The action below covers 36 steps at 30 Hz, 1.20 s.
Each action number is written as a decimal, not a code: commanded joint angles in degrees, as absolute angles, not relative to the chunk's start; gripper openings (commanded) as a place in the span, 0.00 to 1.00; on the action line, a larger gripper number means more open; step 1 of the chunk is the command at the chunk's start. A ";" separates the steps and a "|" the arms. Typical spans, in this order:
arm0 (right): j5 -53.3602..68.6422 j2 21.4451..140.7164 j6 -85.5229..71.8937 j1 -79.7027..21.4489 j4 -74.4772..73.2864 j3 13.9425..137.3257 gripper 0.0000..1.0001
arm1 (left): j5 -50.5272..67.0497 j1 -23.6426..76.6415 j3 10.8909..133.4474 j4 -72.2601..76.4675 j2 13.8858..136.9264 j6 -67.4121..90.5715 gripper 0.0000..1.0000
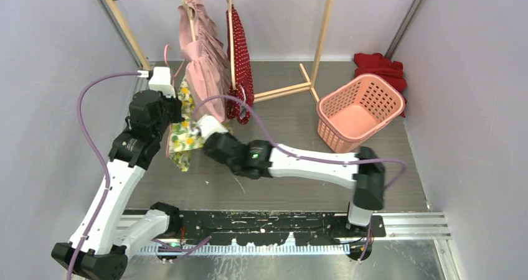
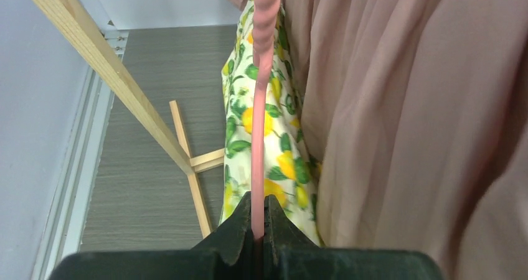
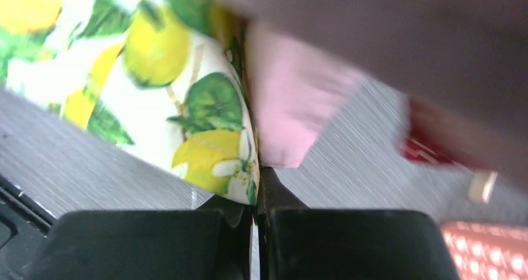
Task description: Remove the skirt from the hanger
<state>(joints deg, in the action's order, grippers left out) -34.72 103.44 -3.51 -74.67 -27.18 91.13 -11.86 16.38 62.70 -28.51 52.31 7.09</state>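
The lemon-print skirt (image 1: 179,137) hung on the pink hanger (image 2: 261,106) beside a pink dress (image 1: 205,62). The left gripper (image 2: 257,208) pinched the hanger, the right gripper (image 3: 255,196) clamped the skirt's hem; a hard tug might snag cloth or tip the wooden rack (image 1: 324,37).

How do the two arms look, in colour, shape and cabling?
The left arm and right arm have white link shells with black joints and bases. A lilac cable loops along each. The jaws are black and wedge-shaped.
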 commanded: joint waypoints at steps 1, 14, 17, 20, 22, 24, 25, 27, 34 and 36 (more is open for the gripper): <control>-42.66 87.43 -15.70 -67.44 -35.26 83.57 0.01 | -13.96 16.52 63.08 -19.95 52.28 5.21 0.00; -54.31 71.07 -9.58 -46.61 -40.52 81.72 0.01 | -17.43 16.53 61.34 -19.52 55.17 1.59 0.00; -56.42 70.93 -5.16 -41.45 -34.58 84.34 0.01 | -18.04 16.54 61.23 -20.15 54.81 0.33 0.00; -58.06 72.80 -1.16 -38.39 -32.99 88.43 0.01 | -18.71 16.58 61.01 -20.35 54.53 -0.57 0.00; -59.25 73.79 0.83 -37.03 -32.69 90.72 0.01 | -18.69 16.54 60.89 -20.35 54.55 -0.71 0.00; -60.04 73.70 2.63 -35.64 -30.45 92.14 0.01 | -18.40 16.55 60.83 -20.39 54.69 -0.64 0.00; -60.57 73.60 3.75 -34.79 -28.56 92.71 0.01 | -18.28 16.55 60.78 -20.41 54.70 -0.65 0.00; -62.31 73.75 7.20 -33.17 -24.19 94.26 0.01 | -18.17 16.60 60.60 -20.37 54.75 -0.68 0.00; -64.97 74.93 18.01 -25.14 -9.46 101.18 0.01 | -19.03 17.07 60.13 -20.40 54.35 -2.01 0.00; -64.50 75.44 18.60 -23.02 -8.37 104.01 0.01 | -19.28 17.13 59.95 -20.50 54.17 -2.30 0.00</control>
